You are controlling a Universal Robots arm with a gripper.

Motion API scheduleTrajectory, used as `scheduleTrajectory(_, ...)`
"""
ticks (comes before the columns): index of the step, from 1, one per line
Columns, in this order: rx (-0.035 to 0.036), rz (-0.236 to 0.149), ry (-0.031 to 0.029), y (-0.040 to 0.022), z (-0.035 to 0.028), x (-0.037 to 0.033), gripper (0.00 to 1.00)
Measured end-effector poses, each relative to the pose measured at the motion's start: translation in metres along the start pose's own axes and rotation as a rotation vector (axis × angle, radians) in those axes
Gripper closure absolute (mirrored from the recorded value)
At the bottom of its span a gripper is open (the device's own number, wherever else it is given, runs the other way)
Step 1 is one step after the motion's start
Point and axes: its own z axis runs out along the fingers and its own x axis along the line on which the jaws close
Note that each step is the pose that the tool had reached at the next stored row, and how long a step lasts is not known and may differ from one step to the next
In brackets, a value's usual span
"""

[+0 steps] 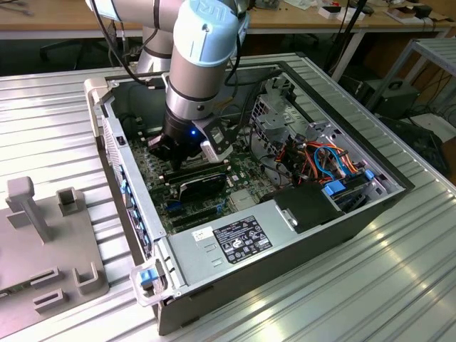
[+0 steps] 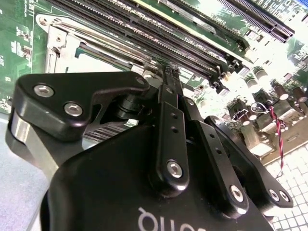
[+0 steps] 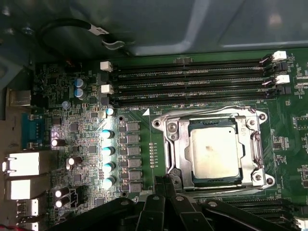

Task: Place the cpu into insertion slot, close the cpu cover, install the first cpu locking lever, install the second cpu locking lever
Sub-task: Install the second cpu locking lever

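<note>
Gripper: black gripper (image 3: 161, 185), fingers pressed together, holding nothing, at socket's near edge.
Chip: square silvery-beige cpu (image 3: 214, 151) seated flat in silver-rimmed insertion slot (image 3: 173, 171).
Cover: silvery metal frame plate (image 3: 250, 154) down around chip.
Edges: long black memory slots (image 3: 192, 82) flanking socket; little room.

Even indoor light, glare beyond blurred end effector (image 2: 169, 77), dim case interior
</note>
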Motion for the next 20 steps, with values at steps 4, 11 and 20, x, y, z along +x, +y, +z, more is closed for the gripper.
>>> scheduleTrajectory(4,-0.0006,0.000,-0.0004,-0.0015,0.0011,-0.0001,0.89)
scheduleTrajectory(11,-0.0004,0.000,-0.0003,-0.0007,-0.0073,0.0000,0.89)
scheduleTrajectory(20,-0.0008,0.000,-0.0003,0.0015,-0.0237,0.0004,0.89)
